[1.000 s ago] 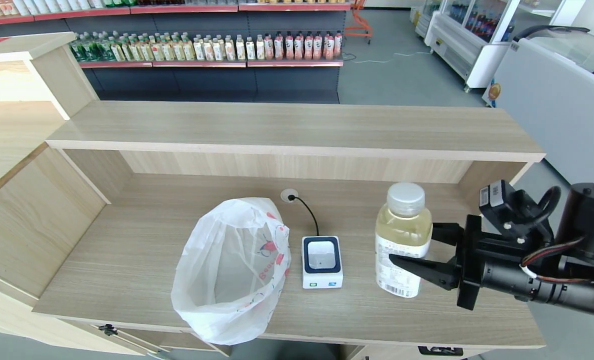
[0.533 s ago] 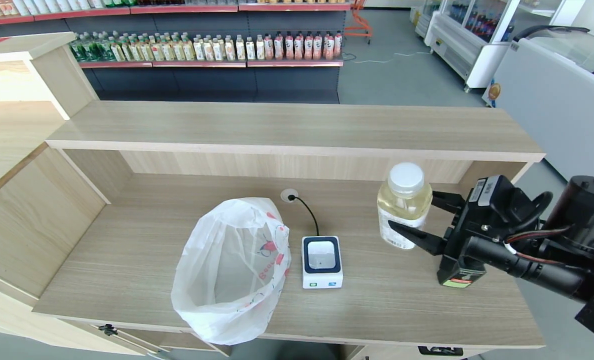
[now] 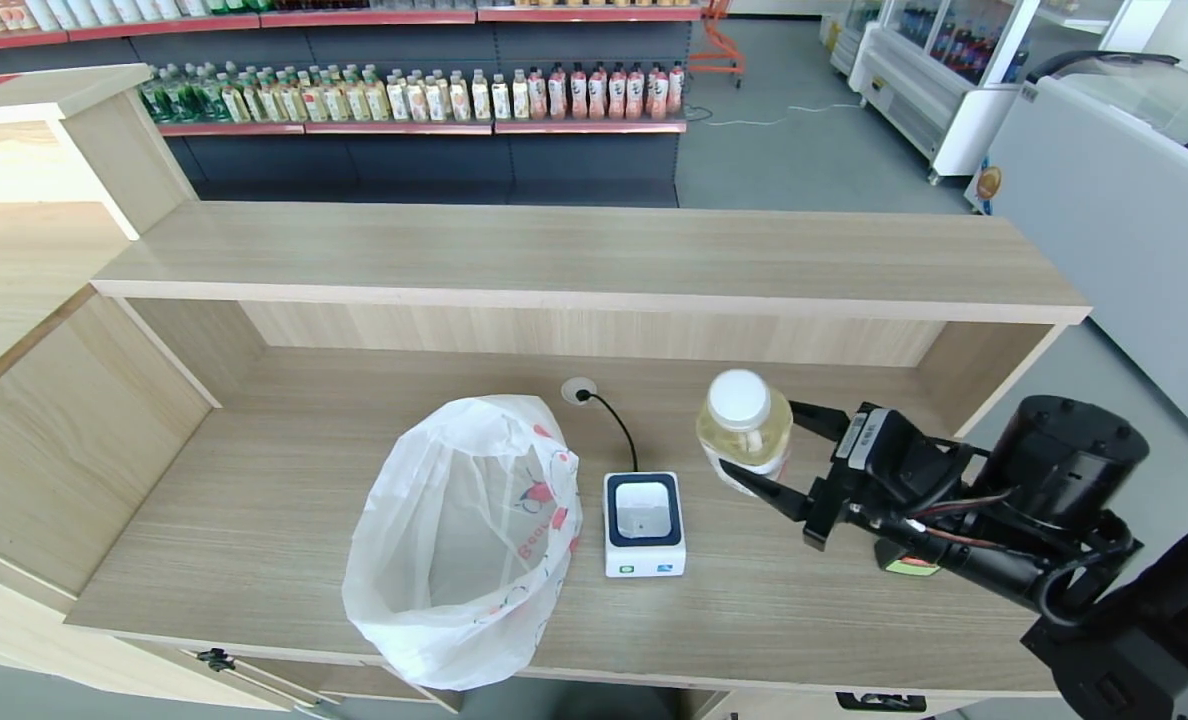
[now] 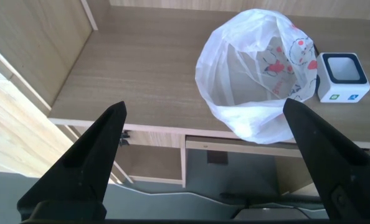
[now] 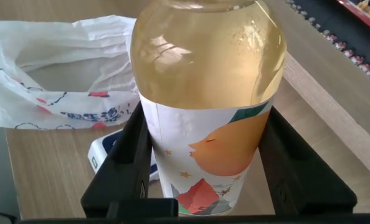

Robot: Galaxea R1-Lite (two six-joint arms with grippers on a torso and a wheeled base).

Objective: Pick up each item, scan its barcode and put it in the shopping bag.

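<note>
Head view first: the desk is a deep wooden well with a raised ledge behind it. The shopping bag slumps open near the front edge, its mouth sagging. The bottle of pale drink is pinched around its labelled middle by the right hand. It looks held clear of the desk, just right of the scanner, with its cap tipped up toward me. The left hand hangs spread and empty, off the front of the desk.

My worry is the grip: a round, smooth, liquid-heavy bottle could twist or slide between those thin fingers as it turns. I can't see the barcode, so the scan may miss if the wrong face meets the window. The floppy bag rim could also fold shut or get dragged as the bottle goes in.
</note>
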